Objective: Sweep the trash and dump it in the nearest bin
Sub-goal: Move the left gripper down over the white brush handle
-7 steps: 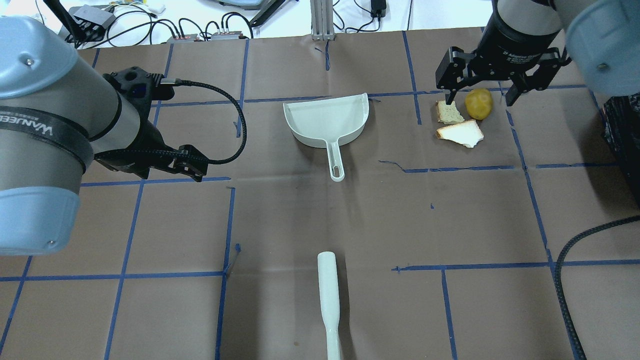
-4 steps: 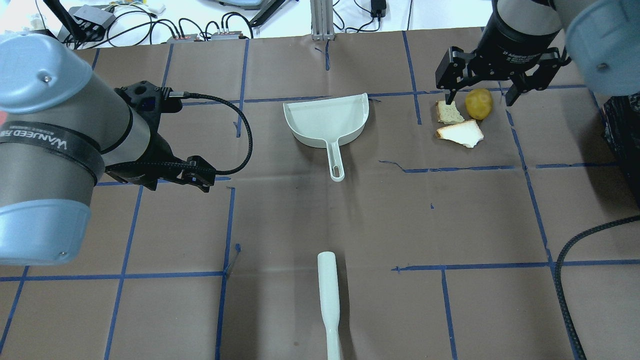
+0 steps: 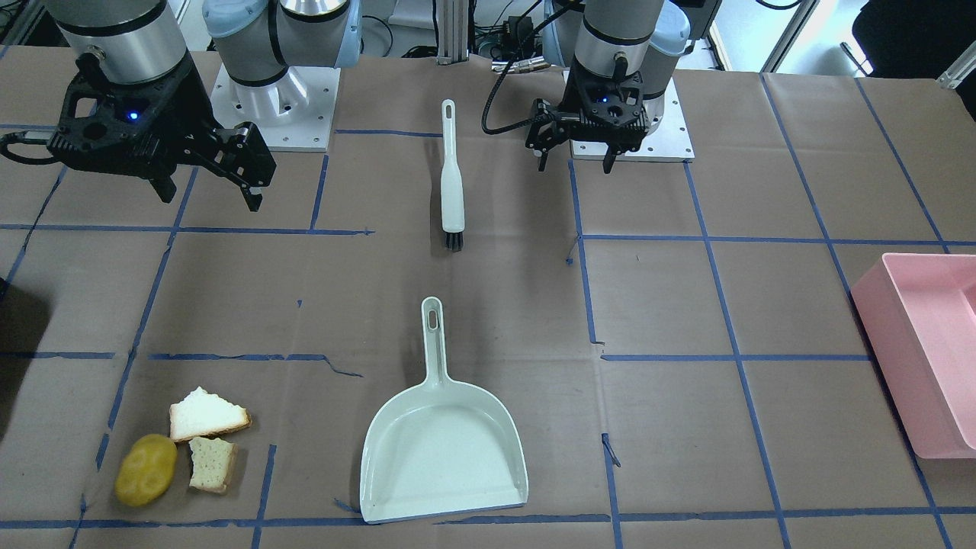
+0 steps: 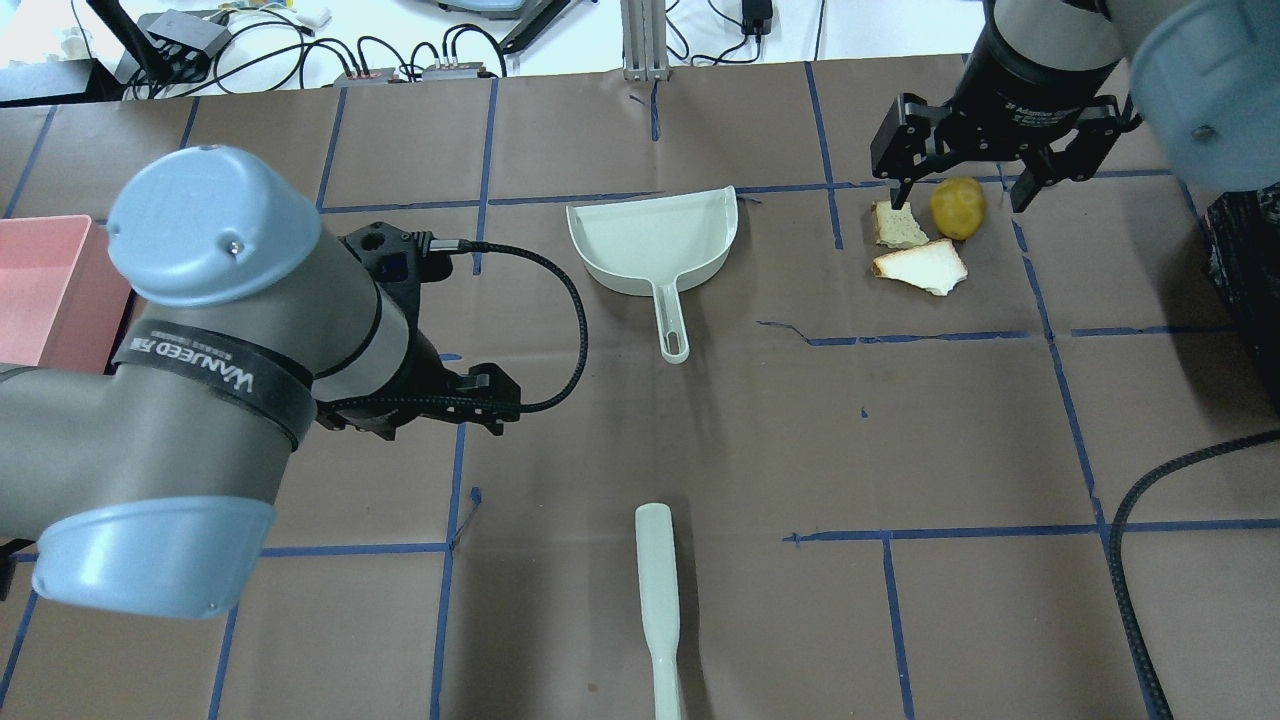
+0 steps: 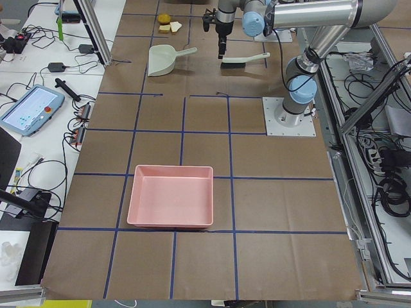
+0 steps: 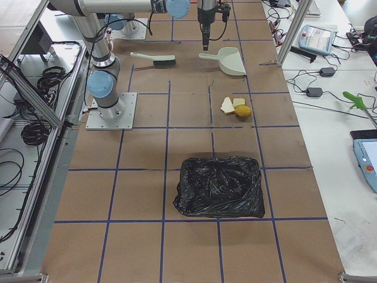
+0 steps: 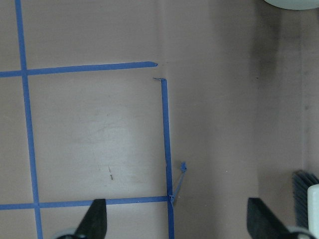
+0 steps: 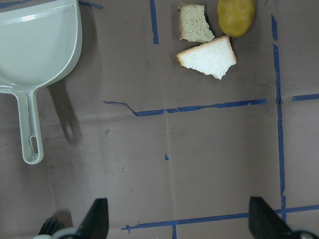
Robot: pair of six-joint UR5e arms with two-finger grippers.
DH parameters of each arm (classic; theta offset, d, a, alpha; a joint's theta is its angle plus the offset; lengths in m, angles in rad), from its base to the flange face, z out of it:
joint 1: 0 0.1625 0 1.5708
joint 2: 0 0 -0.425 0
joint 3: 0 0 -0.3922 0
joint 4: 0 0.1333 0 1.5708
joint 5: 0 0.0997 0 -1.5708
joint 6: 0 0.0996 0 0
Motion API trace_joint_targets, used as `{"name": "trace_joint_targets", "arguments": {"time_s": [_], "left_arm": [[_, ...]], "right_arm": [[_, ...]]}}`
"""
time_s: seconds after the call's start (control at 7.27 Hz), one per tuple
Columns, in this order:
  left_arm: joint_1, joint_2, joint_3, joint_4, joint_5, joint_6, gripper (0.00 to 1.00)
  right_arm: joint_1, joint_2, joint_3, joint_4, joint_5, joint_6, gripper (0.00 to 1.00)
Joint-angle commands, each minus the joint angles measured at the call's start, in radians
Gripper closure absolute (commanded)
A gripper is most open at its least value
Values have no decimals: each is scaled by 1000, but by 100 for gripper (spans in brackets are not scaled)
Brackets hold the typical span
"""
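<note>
While both arms are hanging above the table (image 3: 762, 442), neither is holding anything. Left gripper (image 3: 574, 164): fingers standing apart, empty, hovering near the brush (image 3: 451, 183). Right gripper (image 3: 210, 197): fingers spread wide, empty. Front-facing view: bread pieces (image 3: 207, 415) and yellow potato (image 3: 145, 470) are lying bunched together at 9 o'clock of the dustpan (image 3: 442, 457); brush lying at its 12; pink bin (image 3: 923, 351) sitting toward 3.

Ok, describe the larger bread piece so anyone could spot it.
From the pale green plastic dustpan, look toward the robot's right. It is the white triangular bread slice with brown crust, smoother than the speckled bread chunk and yellow lumpy oval beside it.
</note>
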Motion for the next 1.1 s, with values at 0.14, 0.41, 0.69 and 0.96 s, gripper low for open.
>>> {"name": "trace_joint_targets", "arguments": {"time_s": [0.14, 0.41, 0.69, 0.96], "left_arm": [[-205, -4, -11, -13, 16, -187, 0], [-288, 2, -66, 2, 14, -360, 0], [-338, -4, -95, -2, 22, -374, 0], [-345, -6, -121, 1, 16, -432, 0]], "right_arm": [[-1, 0, -1, 0, 1, 1, 0], [-1, 0, 0, 0, 0, 1, 0], [-1, 0, 0, 0, 1, 1, 0], [-1, 0, 0, 0, 1, 1, 0]]}}
